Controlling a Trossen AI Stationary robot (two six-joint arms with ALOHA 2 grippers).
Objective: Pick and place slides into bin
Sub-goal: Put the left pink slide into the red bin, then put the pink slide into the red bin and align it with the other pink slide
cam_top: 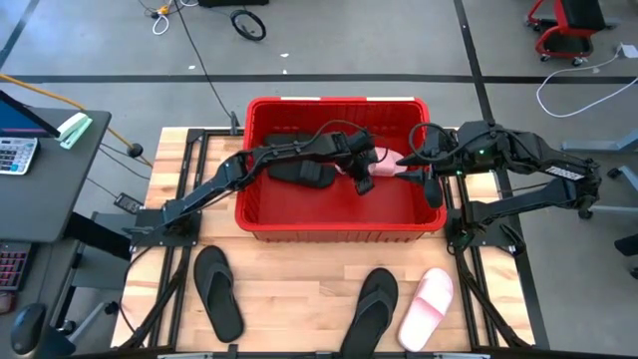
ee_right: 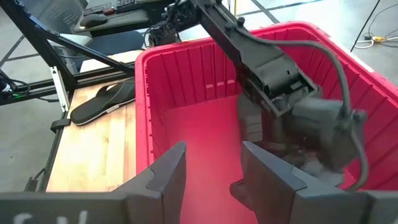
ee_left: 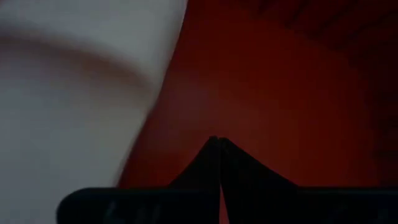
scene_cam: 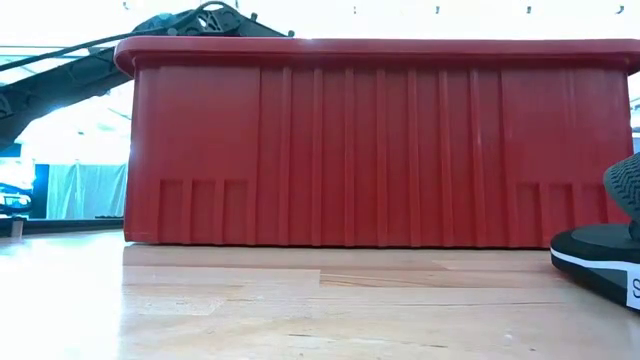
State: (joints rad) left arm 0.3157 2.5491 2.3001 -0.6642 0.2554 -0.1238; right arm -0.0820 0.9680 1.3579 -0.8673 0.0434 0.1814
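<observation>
The red bin (cam_top: pixel 334 102) stands at the table's middle back. Inside it lie a pale pink slide (cam_top: pixel 387 160) and black slides (cam_top: pixel 304 173). My left gripper (cam_top: pixel 361 179) is down inside the bin, shut and empty. Its tips (ee_left: pixel 219 163) are over the red floor beside the pink slide (ee_left: pixel 68 93). My right gripper (ee_right: pixel 211 168) is open and empty, over the bin's right end (cam_top: pixel 431 189). On the table in front of the bin lie two black flip-flops (cam_top: pixel 217 291) (cam_top: pixel 371 309) and a second pink slide (cam_top: pixel 427 307).
The bin's tall wall (scene_cam: pixel 370 150) fills the low view, with a black sandal (scene_cam: pixel 605 245) at its right edge. The left arm (ee_right: pixel 261 59) crosses the bin in front of my right gripper. Bare wood lies between the sandals at the table's near side.
</observation>
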